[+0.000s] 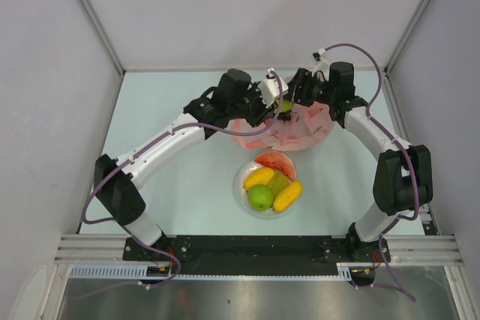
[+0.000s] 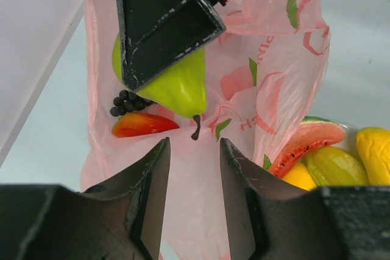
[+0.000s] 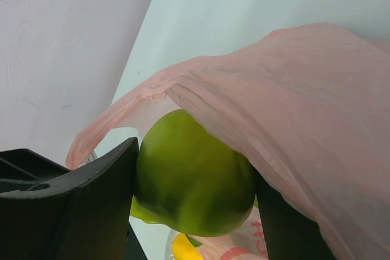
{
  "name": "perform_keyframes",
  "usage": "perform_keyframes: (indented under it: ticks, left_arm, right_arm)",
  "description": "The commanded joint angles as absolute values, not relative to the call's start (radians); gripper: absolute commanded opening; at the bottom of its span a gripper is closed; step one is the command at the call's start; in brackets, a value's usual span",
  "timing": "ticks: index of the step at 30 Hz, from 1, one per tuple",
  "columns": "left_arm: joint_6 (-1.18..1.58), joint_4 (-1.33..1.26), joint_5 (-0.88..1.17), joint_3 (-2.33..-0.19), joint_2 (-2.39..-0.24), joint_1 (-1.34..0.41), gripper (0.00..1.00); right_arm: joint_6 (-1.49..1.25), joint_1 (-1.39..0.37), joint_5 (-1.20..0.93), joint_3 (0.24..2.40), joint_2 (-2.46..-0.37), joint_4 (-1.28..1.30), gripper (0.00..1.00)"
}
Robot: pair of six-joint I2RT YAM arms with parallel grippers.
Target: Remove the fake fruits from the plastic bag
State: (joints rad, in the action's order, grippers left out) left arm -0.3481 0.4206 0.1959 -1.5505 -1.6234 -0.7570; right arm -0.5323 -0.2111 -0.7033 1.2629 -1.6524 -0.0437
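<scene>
The pink plastic bag [image 1: 304,129] lies crumpled behind the white plate [image 1: 238,185]. My right gripper [image 3: 196,172] is shut on a green pear-shaped fruit [image 3: 189,202] at the bag's mouth, with the film [image 3: 292,108] draped over it. The left wrist view shows that pear [image 2: 180,86] stem-down under a right finger [image 2: 161,22]. Beside it in the bag sit a dark grape bunch [image 2: 128,103] and a red-orange piece [image 2: 143,125]. My left gripper [image 2: 194,147] is open over the bag film. It sits close beside the right gripper [image 1: 291,99].
On the plate lie a watermelon slice [image 1: 276,161], a yellow lemon-like fruit [image 1: 259,177], a green apple [image 1: 260,197], an orange-yellow oblong fruit [image 1: 288,195] and a pale green one [image 1: 279,181]. White walls close in the table's sides and back.
</scene>
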Motion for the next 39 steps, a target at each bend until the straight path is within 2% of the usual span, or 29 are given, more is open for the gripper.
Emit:
perform_keyframes:
  ticks: [1,5,8,11,12,14,17,19,20,21,27,33,39]
  left_arm:
    - [-0.314,0.379,0.179,-1.611,-1.649,-0.758,0.43]
    - [-0.319,0.383,0.19,-1.626,-1.666,-0.758,0.39]
    - [-0.321,0.39,0.207,-1.635,-1.678,-0.758,0.29]
    - [-0.322,0.39,0.219,-1.646,-1.686,-0.758,0.11]
    - [-0.321,0.385,0.216,-1.647,-1.684,-0.759,0.0]
    - [-0.324,0.383,0.233,-1.647,-1.683,-0.758,0.0]
    - [-0.328,0.402,0.282,-1.649,-1.672,-0.758,0.0]
    - [-0.336,0.425,0.327,-1.634,-1.643,-0.755,0.0]
    - [-0.334,0.433,0.363,-1.628,-1.628,-0.755,0.0]
    - [-0.334,0.445,0.38,-1.62,-1.594,-0.755,0.0]
    - [-0.36,0.57,0.555,-1.595,-1.516,-0.753,0.0]
    - [-0.416,0.67,0.561,-1.574,-1.506,-0.718,0.0]
    - [-0.535,0.727,0.58,-1.464,-1.474,-0.692,0.0]
  right_arm:
    - [-0.552,-0.21,-0.698,1.253,-1.589,-0.104,0.31]
    - [-0.555,-0.21,-0.698,1.246,-1.58,-0.113,0.31]
    - [-0.557,-0.21,-0.698,1.241,-1.577,-0.115,0.31]
    - [-0.557,-0.209,-0.698,1.236,-1.578,-0.115,0.31]
    - [-0.557,-0.209,-0.698,1.236,-1.577,-0.115,0.31]
    - [-0.555,-0.21,-0.695,1.233,-1.58,-0.115,0.32]
    - [-0.554,-0.207,-0.698,1.232,-1.583,-0.114,0.41]
    - [-0.558,-0.202,-0.689,1.232,-1.583,-0.104,0.57]
    - [-0.56,-0.199,-0.68,1.232,-1.585,-0.098,0.93]
    - [-0.557,-0.192,-0.658,1.232,-1.585,-0.085,0.99]
    - [-0.496,-0.152,-0.566,1.232,-1.621,-0.005,1.0]
    - [-0.479,-0.141,-0.516,1.232,-1.672,0.025,1.0]
    - [-0.466,-0.14,-0.505,1.232,-1.693,0.018,1.0]
